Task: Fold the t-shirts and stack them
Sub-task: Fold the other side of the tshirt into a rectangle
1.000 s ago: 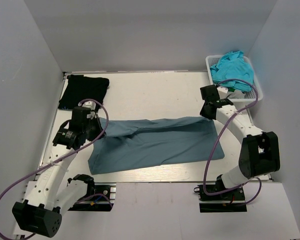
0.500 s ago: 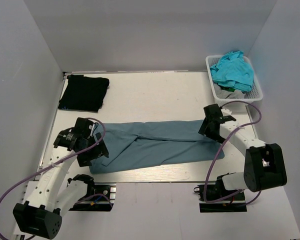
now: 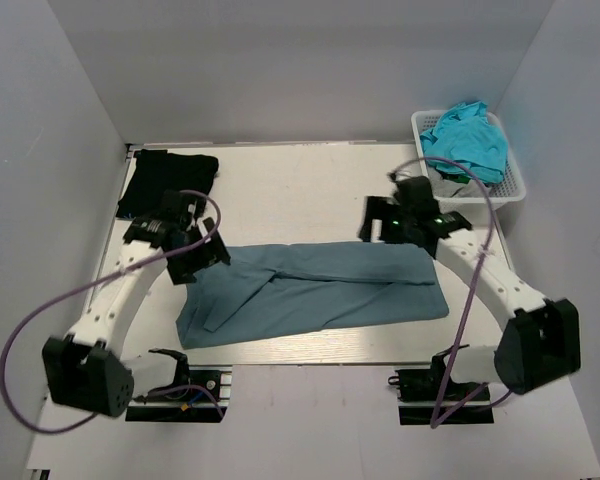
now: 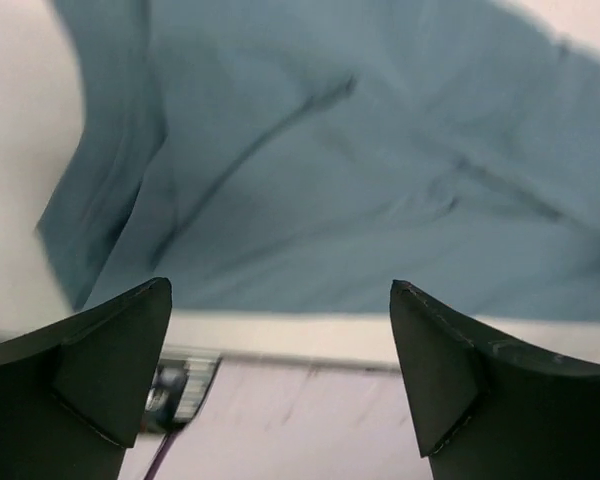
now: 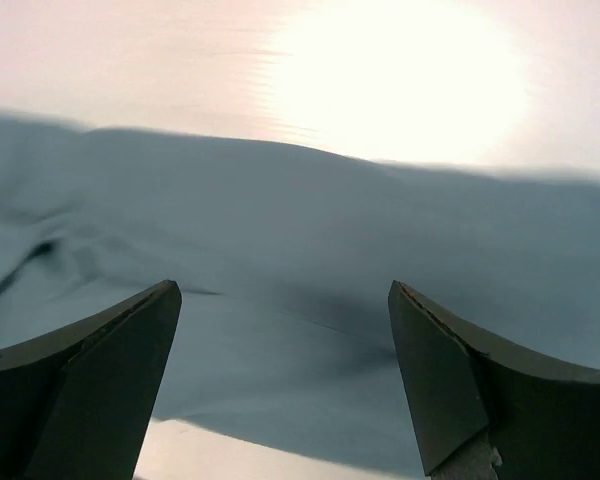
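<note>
The slate-blue t-shirt (image 3: 320,285) lies folded into a long band across the near half of the desk (image 3: 300,190), rumpled at its left end. Above that end the left fingers (image 4: 100,350) are spread wide and grasp nothing. The right fingers (image 5: 90,360), also released and bare, hover over the shirt's right far edge. Farther back, a black t-shirt (image 3: 167,184) lies folded in the left corner, and turquoise t-shirts (image 3: 467,140) are heaped in a white basket (image 3: 515,185) at the right corner.

White lattice basket (image 3: 517,184) at far right corner of table (image 3: 300,190); grey walls (image 3: 280,70) around.
</note>
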You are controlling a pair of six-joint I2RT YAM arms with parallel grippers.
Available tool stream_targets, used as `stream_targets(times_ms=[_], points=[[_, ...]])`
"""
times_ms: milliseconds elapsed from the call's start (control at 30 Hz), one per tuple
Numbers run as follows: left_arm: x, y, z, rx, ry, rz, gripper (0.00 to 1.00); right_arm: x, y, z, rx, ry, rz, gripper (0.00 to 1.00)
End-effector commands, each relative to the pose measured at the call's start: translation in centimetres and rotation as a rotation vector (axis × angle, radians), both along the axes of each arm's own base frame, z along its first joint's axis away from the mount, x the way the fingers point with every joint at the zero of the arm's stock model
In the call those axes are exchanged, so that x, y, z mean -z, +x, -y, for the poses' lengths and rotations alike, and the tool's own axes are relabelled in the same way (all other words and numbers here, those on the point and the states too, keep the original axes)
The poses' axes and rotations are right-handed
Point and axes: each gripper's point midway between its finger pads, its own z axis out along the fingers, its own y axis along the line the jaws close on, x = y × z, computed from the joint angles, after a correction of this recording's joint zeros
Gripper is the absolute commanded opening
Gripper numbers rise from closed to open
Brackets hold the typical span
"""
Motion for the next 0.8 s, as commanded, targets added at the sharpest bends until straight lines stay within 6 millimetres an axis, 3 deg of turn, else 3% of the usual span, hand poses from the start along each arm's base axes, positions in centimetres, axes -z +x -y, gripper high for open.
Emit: stream_targets(times_ms=[0,33,100,133,167,233,267,300,333,367,433,467,500,533,567,600,667,767], points=[[-0.3,6.8,0.9,-0.043,-0.023,0.151,1.00,-2.9,-0.6,-10.4,-0.473,0.140,0.107,0.90],[0.0,7.8,1.1,-0.056,-0.031,0.153,1.00,-2.1,-2.4,-13.6,-0.585,0.138,0.092,0.90],[1.9,9.8,1.1,-0.081,-0.018,0.124,1.00,-3.5,-2.1,-16.7,-0.715,0.135,0.185,0.90],[2.3,10.6,1.1,-0.086,-0.029,0.118,1.00,-3.8,-3.6,-19.3,-0.800,0.143,0.219,0.90],[2.8,11.2,1.6,-0.076,-0.049,0.117,1.00,-3.0,-3.4,-20.5,-0.837,0.133,0.221,0.90],[5.3,11.4,1.6,-0.082,-0.072,0.046,1.00,-4.6,-3.9,-23.5,-0.925,0.192,0.286,0.90],[5.8,11.5,1.9,-0.075,-0.084,0.032,1.00,-2.6,-3.9,-24.6,-0.958,0.201,0.240,0.90],[7.4,11.2,1.3,-0.092,-0.075,-0.015,1.00,-3.8,-3.5,-25.8,-0.982,0.225,0.284,0.90],[8.3,10.8,1.0,-0.111,-0.081,-0.048,1.00,-3.3,-3.6,-27.0,-1.010,0.223,0.281,0.90],[9.0,10.5,0.9,-0.117,-0.089,-0.072,1.00,-2.4,-3.8,-27.9,-1.033,0.226,0.267,0.90],[10.8,9.8,0.3,-0.147,-0.107,-0.117,1.00,-2.6,-3.7,-29.8,-1.068,0.245,0.303,0.90],[11.1,9.9,0.5,-0.146,-0.137,-0.121,1.00,-1.0,-4.2,-30.6,-1.090,0.247,0.271,0.90],[11.2,9.9,0.3,-0.155,-0.154,-0.123,1.00,-2.0,-3.9,-31.6,-1.102,0.260,0.298,0.90],[12.0,9.2,0.7,-0.149,-0.172,-0.157,1.00,-1.8,-4.2,-32.2,-1.136,0.252,0.310,0.90],[12.4,9.2,0.3,-0.163,-0.171,-0.171,1.00,0.5,-4.7,-32.7,-1.156,0.245,0.257,0.90],[12.5,9.1,0.2,-0.168,-0.186,-0.173,1.00,-1.0,-4.3,-33.7,-1.166,0.254,0.289,0.90],[13.1,8.4,0.4,-0.165,-0.198,-0.190,1.00,0.4,-4.5,-35.0,-1.186,0.251,0.269,0.90],[13.1,7.8,0.0,-0.180,-0.212,-0.189,1.00,0.9,-4.6,-36.5,-1.193,0.262,0.256,0.89]])
